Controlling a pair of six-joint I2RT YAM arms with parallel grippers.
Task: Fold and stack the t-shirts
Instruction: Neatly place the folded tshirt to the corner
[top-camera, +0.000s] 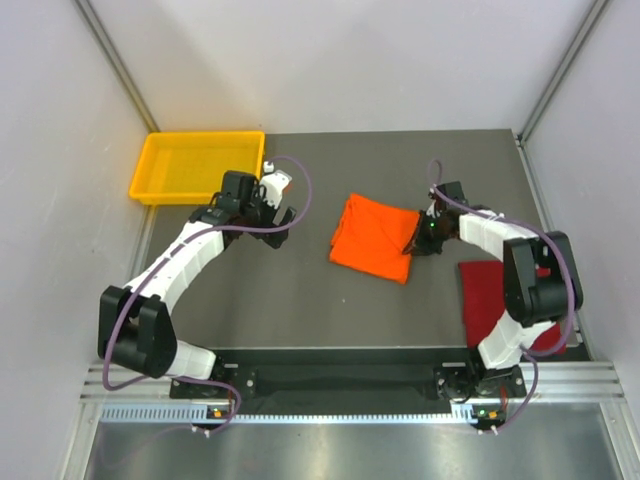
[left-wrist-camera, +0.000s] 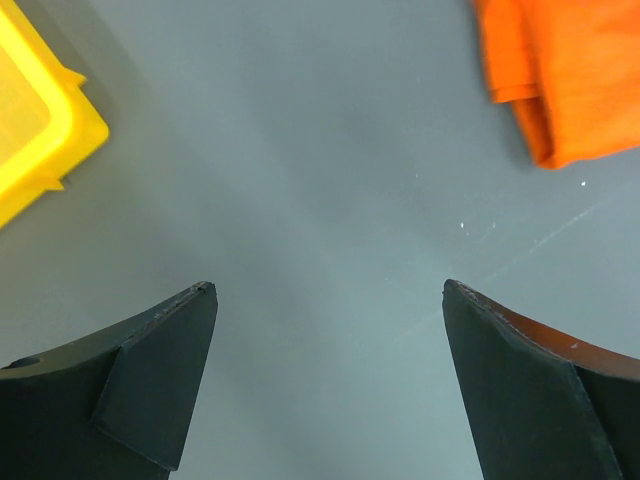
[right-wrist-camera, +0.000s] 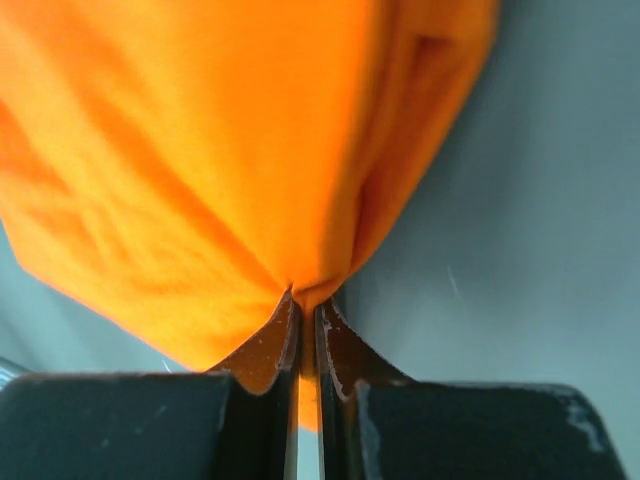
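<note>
Pinching the orange t-shirt (top-camera: 372, 238) at centre of table (top-camera: 300, 310) with right gripper (right-wrist-camera: 305, 300) shut tight, cloth bunched at twelve o'clock. Holding left gripper (left-wrist-camera: 328, 288) wide apart, shirt off at one o'clock.

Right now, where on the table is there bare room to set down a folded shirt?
The widest bare patch is the table's near middle, bordered by the left arm, the orange t-shirt and the near edge. A smaller strip lies beyond the shirt, right of the yellow tray. The right side is crowded: right arm, dark red t-shirt.
</note>
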